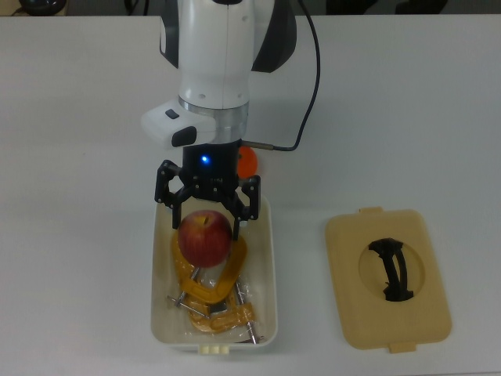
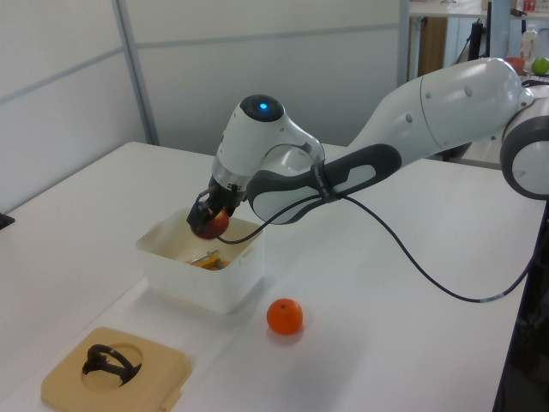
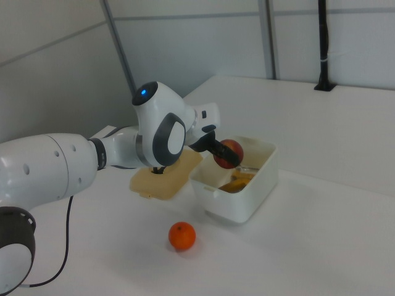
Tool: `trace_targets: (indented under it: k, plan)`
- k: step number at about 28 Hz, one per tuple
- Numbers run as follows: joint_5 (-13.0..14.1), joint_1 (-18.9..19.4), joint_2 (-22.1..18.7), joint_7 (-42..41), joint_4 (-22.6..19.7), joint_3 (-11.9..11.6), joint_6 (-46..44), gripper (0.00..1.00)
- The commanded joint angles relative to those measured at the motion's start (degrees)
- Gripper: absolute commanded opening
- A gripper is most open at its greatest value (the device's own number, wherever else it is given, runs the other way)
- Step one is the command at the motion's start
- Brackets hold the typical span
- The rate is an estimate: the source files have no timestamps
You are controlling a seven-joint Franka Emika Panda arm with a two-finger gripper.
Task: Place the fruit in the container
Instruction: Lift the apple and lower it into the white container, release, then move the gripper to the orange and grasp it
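The arm reaches out over the white table (image 1: 407,102), wrist bent down, and the gripper (image 1: 205,227) hangs above the container (image 1: 266,258) with its jaws pinched on the apple (image 1: 205,236) — one finger on each side of the fruit. In the top view the apple sits in the air over the half of the tub nearer the robot, above the yellow-orange clamps (image 1: 210,294) lying inside.

The left view shows the height: the apple (image 2: 211,224) is clear of the container (image 2: 202,275), at about rim level over the far wall, not resting on anything. The gripper (image 2: 208,216) comes in tilted from the left view's right. The right view has the same hold from the other side — apple (image 3: 231,153) in the gripper (image 3: 223,154), above the open container (image 3: 237,197).

The tangerine (image 2: 285,317) lies on the table just beside the tub; the top view shows only a sliver of it (image 1: 249,160) behind the wrist, while the right view has it (image 3: 182,236) in full. The tan lid (image 1: 387,278) lies flat, well apart on the top view's right, black handle (image 1: 391,269) up.
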Motion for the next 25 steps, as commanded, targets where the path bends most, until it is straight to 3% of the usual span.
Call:
trace_targets:
  k: [1,8,12,14,15,18,20,25]
  plan:
    - [-1.31,0.53,-0.27,4.3,0.64,-0.46,0.67,1.0]
    - [-1.05,0.53,-1.85,6.16,-0.32,-0.2,-8.01,1.0]
    - [0.27,0.27,-4.13,-2.61,-3.31,1.73,-17.33,1.0]
    - [3.51,-0.17,-5.45,-7.36,-4.62,2.09,-19.89,1.0]
    - [8.31,-0.17,-6.59,-12.08,-5.24,1.92,-21.38,1.0]
    - [14.49,-0.34,-7.74,-18.09,-5.16,1.56,-24.37,1.0]
    - [17.05,-1.04,-8.18,-20.64,-4.98,1.56,-26.91,1.0]
    - [17.24,-0.96,-8.1,-21.88,-6.47,1.74,-27.8,1.0]
